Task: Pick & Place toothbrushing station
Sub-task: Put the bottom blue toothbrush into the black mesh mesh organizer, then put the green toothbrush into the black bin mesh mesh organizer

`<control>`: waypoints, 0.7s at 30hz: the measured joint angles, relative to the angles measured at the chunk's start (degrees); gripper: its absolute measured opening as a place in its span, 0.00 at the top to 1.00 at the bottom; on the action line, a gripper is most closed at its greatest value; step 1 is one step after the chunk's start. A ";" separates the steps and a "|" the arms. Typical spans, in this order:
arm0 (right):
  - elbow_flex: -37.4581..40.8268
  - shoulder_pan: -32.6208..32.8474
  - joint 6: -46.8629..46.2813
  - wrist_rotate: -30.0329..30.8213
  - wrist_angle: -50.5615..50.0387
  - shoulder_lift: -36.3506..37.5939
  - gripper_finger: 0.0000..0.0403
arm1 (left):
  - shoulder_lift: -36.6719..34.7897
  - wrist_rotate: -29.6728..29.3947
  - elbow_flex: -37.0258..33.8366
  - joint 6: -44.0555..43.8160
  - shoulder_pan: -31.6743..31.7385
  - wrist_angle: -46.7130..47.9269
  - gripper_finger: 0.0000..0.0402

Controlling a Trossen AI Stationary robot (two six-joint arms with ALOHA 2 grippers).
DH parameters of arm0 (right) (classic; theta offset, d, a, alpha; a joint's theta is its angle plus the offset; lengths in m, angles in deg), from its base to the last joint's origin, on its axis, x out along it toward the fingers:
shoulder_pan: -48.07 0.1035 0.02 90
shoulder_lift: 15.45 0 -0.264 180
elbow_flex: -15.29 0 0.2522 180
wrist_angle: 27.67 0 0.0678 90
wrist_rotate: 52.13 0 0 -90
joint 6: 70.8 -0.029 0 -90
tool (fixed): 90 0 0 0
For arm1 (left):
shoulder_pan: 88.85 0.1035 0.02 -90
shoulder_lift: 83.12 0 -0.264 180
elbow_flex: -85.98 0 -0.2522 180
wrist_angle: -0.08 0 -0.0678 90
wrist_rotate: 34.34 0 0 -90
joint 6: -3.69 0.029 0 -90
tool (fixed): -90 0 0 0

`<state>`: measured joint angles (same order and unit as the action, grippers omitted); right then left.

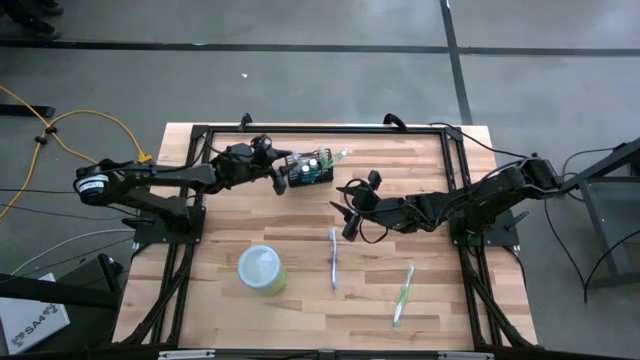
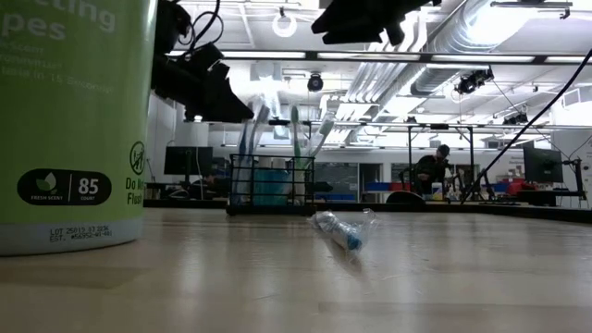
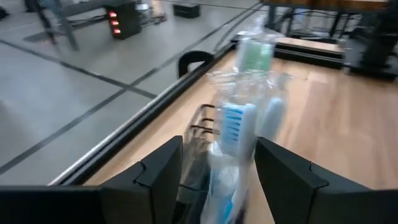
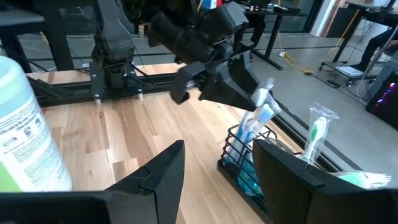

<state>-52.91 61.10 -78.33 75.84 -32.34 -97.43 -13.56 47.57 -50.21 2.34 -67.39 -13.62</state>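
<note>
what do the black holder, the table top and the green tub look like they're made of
Holder: thin black wire, probably coated metal; an open grid you see through. Table top: pale wood, matt, with plank seams and grain. Green tub: likely plastic, smooth, with a printed label and a pale lid.

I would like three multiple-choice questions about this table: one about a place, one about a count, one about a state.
1. Where does the wire holder stand?
A. near the far edge
B. at the near edge
C. on the floor

2. How many toothbrushes lie loose on the table?
A. none
B. two
C. five

3. How is the left end effector?
A. shut on the green cup
B. out of view
C. open at the holder

Answers: 1 A, the high view shows the holder by the far rail. 2 B, a blue toothbrush and a green toothbrush lie there. 3 C, its fingers stand apart around wrapped brushes.
</note>
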 joint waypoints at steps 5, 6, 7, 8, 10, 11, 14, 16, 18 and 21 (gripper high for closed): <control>0.00 0.00 0.00 -0.56 0.05 0.00 0.55 | 0.00 -1.52 0.00 0.03 0.07 0.17 0.52; 0.01 -0.01 0.00 -0.56 0.04 0.00 0.55 | 0.00 -1.50 0.00 0.03 -0.16 0.17 0.52; 0.00 -0.01 0.00 -0.56 0.05 0.00 0.55 | 0.00 -1.48 0.00 0.04 -0.39 0.17 0.52; 0.00 -0.01 0.00 -0.56 0.03 0.00 0.55 | 0.00 -1.38 0.00 0.04 -0.56 0.18 0.52; 0.01 0.01 0.00 -0.56 0.05 0.00 0.55 | 0.00 -1.39 0.00 0.04 -1.16 0.22 0.52; 0.00 -0.01 0.00 -0.56 0.05 0.00 0.55 | 0.00 -1.39 0.00 0.04 -1.42 0.24 0.52; 0.01 0.00 0.00 -0.60 0.05 0.00 0.55 | -0.01 -1.39 0.00 0.06 -2.11 0.22 0.52; 0.01 -0.01 0.00 -0.63 0.05 0.00 0.55 | -0.33 -1.60 0.00 0.64 -2.34 0.34 0.52; 0.02 0.01 0.00 -0.63 0.05 0.00 0.55 | -1.03 -2.34 0.00 1.55 -2.34 0.38 0.52; 0.00 -0.01 0.00 -0.65 0.05 0.00 0.55 | -2.34 -2.76 0.00 1.53 -2.32 0.52 0.52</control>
<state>-52.91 61.09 -78.33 75.19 -32.29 -97.43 -15.90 44.81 -50.21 3.87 -69.71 -13.09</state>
